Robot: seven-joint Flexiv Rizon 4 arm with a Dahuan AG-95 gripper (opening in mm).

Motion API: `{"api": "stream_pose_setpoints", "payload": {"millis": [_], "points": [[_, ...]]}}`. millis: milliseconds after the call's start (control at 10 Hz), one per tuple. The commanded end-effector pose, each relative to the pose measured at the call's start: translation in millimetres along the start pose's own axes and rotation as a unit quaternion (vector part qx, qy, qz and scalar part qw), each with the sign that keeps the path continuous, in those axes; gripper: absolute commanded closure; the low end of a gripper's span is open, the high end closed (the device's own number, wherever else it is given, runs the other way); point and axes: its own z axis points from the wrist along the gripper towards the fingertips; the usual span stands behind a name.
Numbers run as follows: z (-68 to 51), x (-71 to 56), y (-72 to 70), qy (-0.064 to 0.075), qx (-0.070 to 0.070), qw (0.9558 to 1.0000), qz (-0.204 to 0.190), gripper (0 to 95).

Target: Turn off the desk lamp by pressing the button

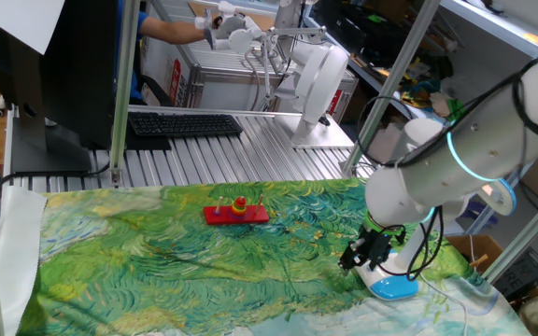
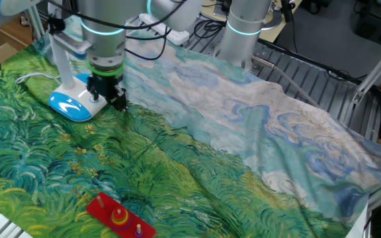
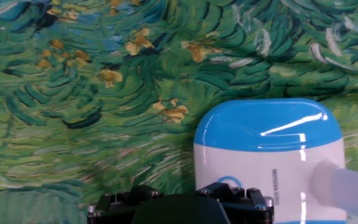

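Nearest the lens, hand view: black metal block of my own claw (image 3: 179,208), bolted, filling the bottom edge. Fingertips are cut off by the frame, so I cannot tell whether they are parted or closed; nothing is visibly gripped. Just beyond it sits the white rounded-rectangle plastic base of the desk lamp (image 3: 269,165), rimmed light blue. A small blue-ringed round mark, which I take for the button (image 3: 230,183), lies on the white plate directly at my claw's edge, partly hidden by it. A blurred white stem rises at lower right. Under everything: green, yellow-flecked painted-pattern cloth (image 3: 92,112).

One fixed view: my white arm bends down at the right; the black claw (image 1: 362,252) hangs low, just beside the lamp (image 1: 395,285), whose blue-edged part shows at the cloth's near right corner. A flat red plastic toy board with coloured pegs (image 1: 236,213) lies well apart, mid-cloth. A black keyboard (image 1: 183,123) rests on the ribbed metal table (image 1: 250,154) behind.

The other fixed view: claw (image 2: 108,92) poised over the lamp's white base (image 2: 94,102), with its long oval blue rim. Finger gap is not readable here either.

Progress, as I judge it: approach done, claw lined up at the button. Whether contact is made, or the light is on, I cannot tell; the press and retreat appear left.
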Motion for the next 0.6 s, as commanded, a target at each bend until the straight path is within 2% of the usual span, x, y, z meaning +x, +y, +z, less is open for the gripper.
{"api": "stream_pose_setpoints", "payload": {"millis": [100, 300, 500, 600], "points": [[-5.3, 0.3, 2.9, 0.010, 0.004, 0.9999, 0.001, 19.0], [-5.8, 0.5, 3.0, 0.011, 0.005, 0.9999, 0.003, 19.0], [-7.1, -1.4, 3.1, 0.020, -0.001, 0.9997, 0.012, 19.0], [-9.0, -4.2, 3.1, 0.029, -0.007, 0.9994, 0.015, 38.0]]}}
